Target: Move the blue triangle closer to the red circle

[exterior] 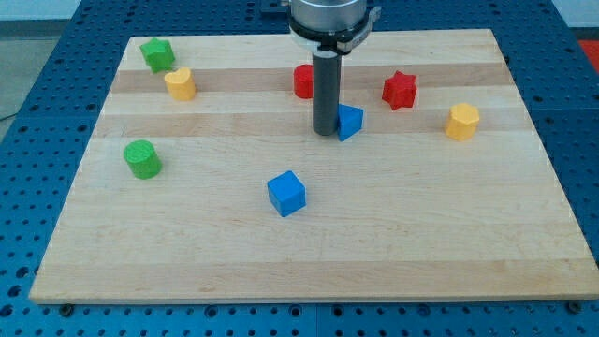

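The blue triangle [350,122] lies on the wooden board just right of centre. My tip [326,132] stands against the triangle's left side, touching or nearly touching it. The red circle [303,81] sits above and to the left of the triangle, partly hidden behind the rod. The rod comes down from the view's top.
A blue cube [286,194] lies below the tip. A red star [400,90] and a yellow hexagon [461,122] are at the right. A green star [157,54], a yellow heart [180,84] and a green cylinder [142,159] are at the left. The board [309,271] ends near the view's bottom.
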Robot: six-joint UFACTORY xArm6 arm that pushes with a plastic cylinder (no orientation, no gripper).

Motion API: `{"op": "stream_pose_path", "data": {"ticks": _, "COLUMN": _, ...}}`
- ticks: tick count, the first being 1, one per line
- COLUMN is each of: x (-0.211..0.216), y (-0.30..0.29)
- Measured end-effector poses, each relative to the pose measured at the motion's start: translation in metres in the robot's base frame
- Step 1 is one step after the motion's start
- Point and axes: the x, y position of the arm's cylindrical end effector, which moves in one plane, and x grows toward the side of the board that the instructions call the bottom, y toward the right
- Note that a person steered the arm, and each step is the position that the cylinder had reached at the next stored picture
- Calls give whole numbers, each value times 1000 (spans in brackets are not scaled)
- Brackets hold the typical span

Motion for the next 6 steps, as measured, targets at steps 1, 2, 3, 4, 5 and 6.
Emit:
{"op": "stream_pose_path", "data": {"ticks": 1, "x": 34, "y": -7}}
{"op": "stream_pose_path", "data": {"ticks": 2, "x": 36, "y": 22}}
{"op": "stream_pose_path", "data": {"ticks": 3, "x": -12, "y": 25}}
{"op": "stream_pose_path", "data": {"ticks": 4, "x": -64, "y": 10}}
{"op": "stream_pose_path", "data": {"ticks": 5, "x": -76, "y": 6}}
{"op": "stream_pose_path", "data": {"ticks": 6, "x": -64, "y": 6}}
